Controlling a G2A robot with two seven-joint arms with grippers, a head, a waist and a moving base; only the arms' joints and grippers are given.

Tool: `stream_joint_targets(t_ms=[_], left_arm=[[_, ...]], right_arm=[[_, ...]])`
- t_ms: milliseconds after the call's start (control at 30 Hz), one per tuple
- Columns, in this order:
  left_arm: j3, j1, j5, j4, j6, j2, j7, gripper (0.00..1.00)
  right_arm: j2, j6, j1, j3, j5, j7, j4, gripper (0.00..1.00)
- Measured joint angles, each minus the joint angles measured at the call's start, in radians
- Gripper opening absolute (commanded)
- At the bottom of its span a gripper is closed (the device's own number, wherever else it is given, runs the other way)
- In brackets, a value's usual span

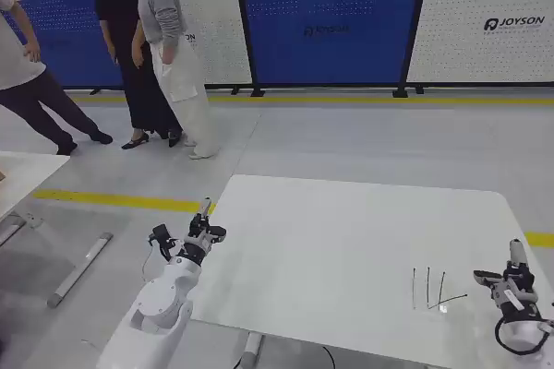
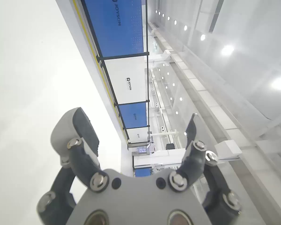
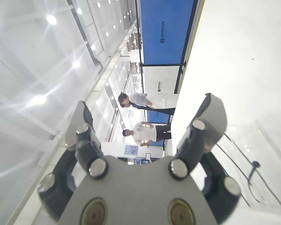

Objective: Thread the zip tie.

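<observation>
— Grippers first: how do they stand?
— Right gripper has its jaws spread wide with nothing between them. It sits at the right edge of the table, close to the near corner. Left gripper is just as wide apart and bare, over at the table's left edge.
— And the zip ties?
— Zip ties lie flat on the table near that same right near corner, just inboard of the right gripper and not touching it. Three lie roughly side by side, long axes running from the table's near edge toward its far edge. A slanted tie lies across by their near ends.
— So which arm goes?
— The right one, I'd judge. It is just beside them, while the left is well apart, across the table. The move would be sideways toward the table's middle, then down.
— Any catch?
— They are thin and flat on the table, and the slanted one seems to overlap a neighbour, so lifting a single tie could be fiddly. Nothing is threaded yet.
</observation>
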Motion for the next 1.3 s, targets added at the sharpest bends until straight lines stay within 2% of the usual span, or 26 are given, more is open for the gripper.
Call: stream_joint_targets(t_ms=[167,233,300,400,733,800,867,967,1067,1167,1300], left_arm=[[0.0,0.0,0.0,0.0,0.0,0.0,0.0,1.0],[0.0,0.0,0.0,0.0,0.0,0.0,0.0,1.0],[0.0,0.0,0.0,0.0,0.0,0.0,0.0,1.0],[0.0,0.0,0.0,0.0,0.0,0.0,0.0,1.0],[0.0,0.0,0.0,0.0,0.0,0.0,0.0,1.0],[0.0,0.0,0.0,0.0,0.0,0.0,0.0,1.0],[0.0,0.0,0.0,0.0,0.0,0.0,0.0,1.0],[0.0,0.0,0.0,0.0,0.0,0.0,0.0,1.0],[0.0,0.0,0.0,0.0,0.0,0.0,0.0,1.0],[0.0,0.0,0.0,0.0,0.0,0.0,0.0,1.0],[0.0,0.0,0.0,0.0,0.0,0.0,0.0,1.0]], right_arm=[[0.017,0.025,-0.002,0.113,0.041,0.244,0.043,1.0],[0.028,0.046,0.002,0.144,0.018,0.362,0.049,1.0],[0.037,0.059,0.01,0.166,-0.034,0.44,0.053,1.0],[0.039,0.082,0.028,0.174,-0.068,0.441,0.063,1.0],[0.039,0.083,0.029,0.173,-0.064,0.436,0.062,1.0],[0.048,0.118,0.045,0.187,-0.076,0.482,0.056,1.0],[0.059,0.152,0.056,0.217,-0.083,0.602,0.059,1.0],[0.074,0.182,0.07,0.245,-0.111,0.761,0.079,1.0],[0.089,0.196,0.098,0.24,-0.188,0.88,0.118,1.0],[0.093,0.201,0.136,0.194,-0.255,0.865,0.163,1.0],[0.091,0.201,0.143,0.175,-0.265,0.831,0.169,1.0]])
